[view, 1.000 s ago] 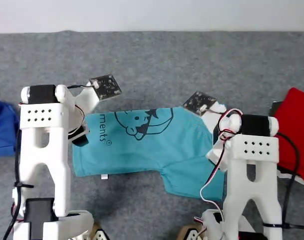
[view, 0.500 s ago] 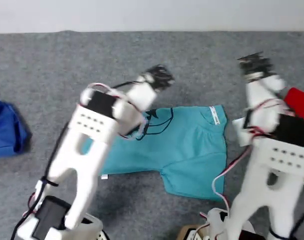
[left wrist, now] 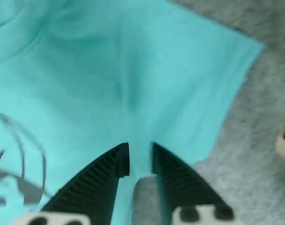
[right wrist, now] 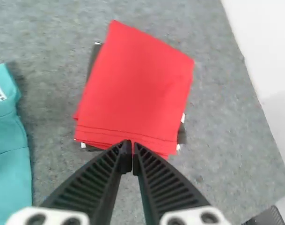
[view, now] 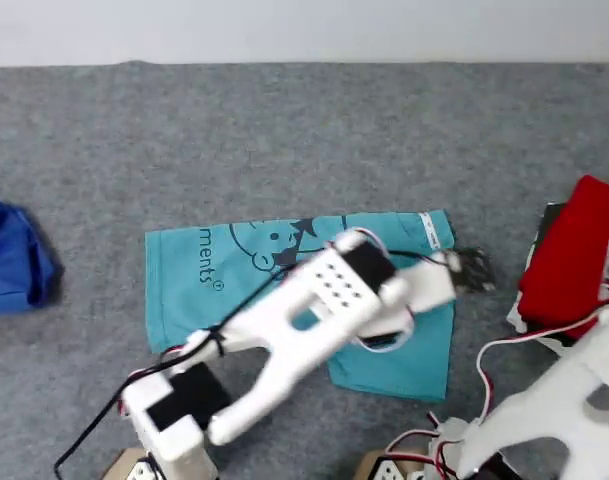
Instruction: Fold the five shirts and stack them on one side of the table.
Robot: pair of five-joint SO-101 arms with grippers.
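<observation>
looking down the left wrist view, you see your left gripper [left wrist: 140, 157] with its jaws set narrow, a thin gap between them and teal cloth showing through it. whether the tips touch the cloth, you cannot tell. in the high view that arm lies stretched across the teal shirt [view: 184, 300], its tip at the shirt's right edge, close to the collar tag. the teal shirt lies flat in the middle of the grey table [view: 304, 130], print side up, one sleeve spread toward the arm bases.

your right gripper [right wrist: 132, 150] has its jaws pressed together with nothing between them, and it hangs over the near edge of the red shirt [right wrist: 133, 89]. the red shirt is folded into a neat rectangle on the right side of the table, on top of a dark folded garment [right wrist: 92, 58] whose edges peek out beneath it. a blue shirt [view: 14, 262] sits bunched at the far left edge, well apart from the teal one.
</observation>
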